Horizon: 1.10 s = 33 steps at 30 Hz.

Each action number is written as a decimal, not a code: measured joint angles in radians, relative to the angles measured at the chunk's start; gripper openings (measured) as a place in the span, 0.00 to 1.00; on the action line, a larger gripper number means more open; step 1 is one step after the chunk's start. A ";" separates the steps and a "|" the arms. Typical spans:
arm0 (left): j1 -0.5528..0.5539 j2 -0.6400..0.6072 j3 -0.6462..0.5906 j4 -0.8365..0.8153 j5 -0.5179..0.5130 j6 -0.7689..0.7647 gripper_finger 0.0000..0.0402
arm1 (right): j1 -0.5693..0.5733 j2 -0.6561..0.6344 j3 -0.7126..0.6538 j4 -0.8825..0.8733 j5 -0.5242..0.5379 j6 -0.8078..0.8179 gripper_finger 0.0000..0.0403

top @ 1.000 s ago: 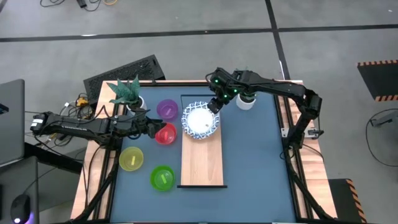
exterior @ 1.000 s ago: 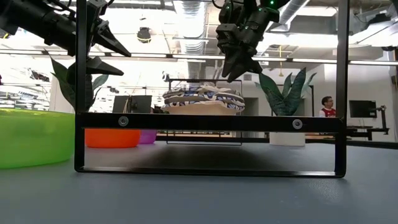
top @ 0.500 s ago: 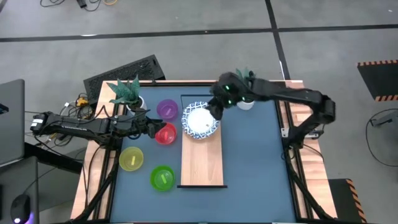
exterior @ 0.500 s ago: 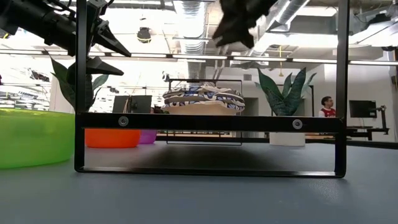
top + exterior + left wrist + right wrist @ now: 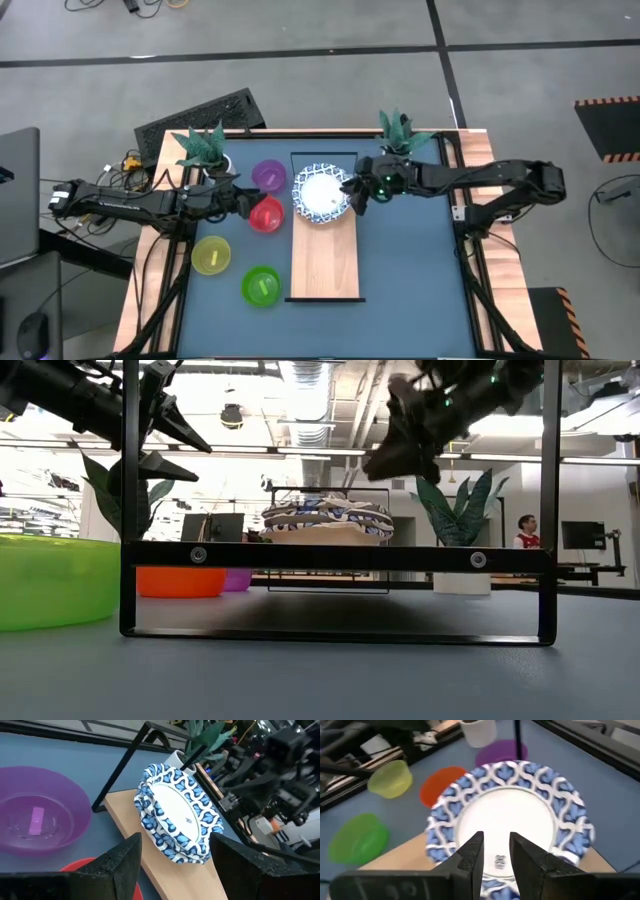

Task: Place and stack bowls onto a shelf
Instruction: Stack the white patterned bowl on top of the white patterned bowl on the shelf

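While hanging just beside the stacked white bowls with blue-patterned rims (image 5: 322, 193) at the far end of the long light-wood shelf plank (image 5: 325, 252), right gripper (image 5: 353, 192) shows narrowly parted fingers holding nothing, swung down from the potted plant (image 5: 399, 131) a second ago, jaws closer together. Left gripper (image 5: 243, 203) half open and empty above the red plastic bowl (image 5: 266, 215), flanked by purple (image 5: 268, 176), yellow (image 5: 211, 255) and green (image 5: 262, 286) plastic bowls, black frame bars in between. No readable writing; small pale label inside purple bowl.

Blue-patterned bowls (image 5: 327, 517) sit on the shelf (image 5: 330, 536), right claw (image 5: 392, 458) raised above.
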 joint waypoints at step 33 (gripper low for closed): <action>0.119 0.562 0.000 0.694 0.084 0.461 0.37 | -0.013 0.059 -0.028 -0.006 0.054 -0.065 0.29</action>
